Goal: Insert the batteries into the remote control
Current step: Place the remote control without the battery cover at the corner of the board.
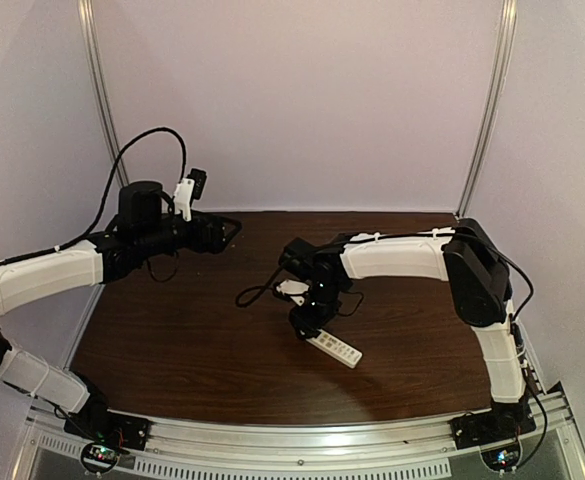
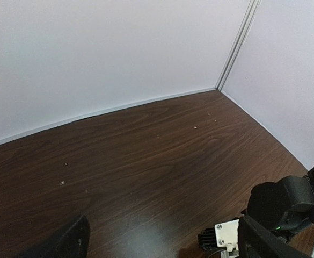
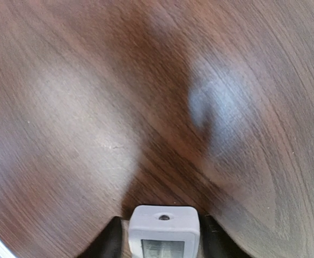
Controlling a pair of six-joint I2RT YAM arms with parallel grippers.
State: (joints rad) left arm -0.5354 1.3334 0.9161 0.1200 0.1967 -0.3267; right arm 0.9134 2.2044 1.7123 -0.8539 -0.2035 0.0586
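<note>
The remote control (image 1: 336, 349) is a slim white bar lying slantwise at the table's middle, buttons up. My right gripper (image 1: 307, 322) is shut on its far-left end. In the right wrist view the remote's end with its display window (image 3: 163, 230) sits between my two dark fingers (image 3: 109, 241), just above the wood. My left gripper (image 1: 228, 232) is raised over the back left of the table, wide open and empty; its fingertips (image 2: 71, 242) show at the bottom corners of the left wrist view. The batteries are out of view.
The dark wood table (image 1: 192, 340) is enclosed by white walls with metal corner posts (image 1: 484, 110). A black cable (image 1: 257, 292) loops over the table left of the right wrist. The right arm's wrist (image 2: 285, 207) shows at the left wrist view's bottom right.
</note>
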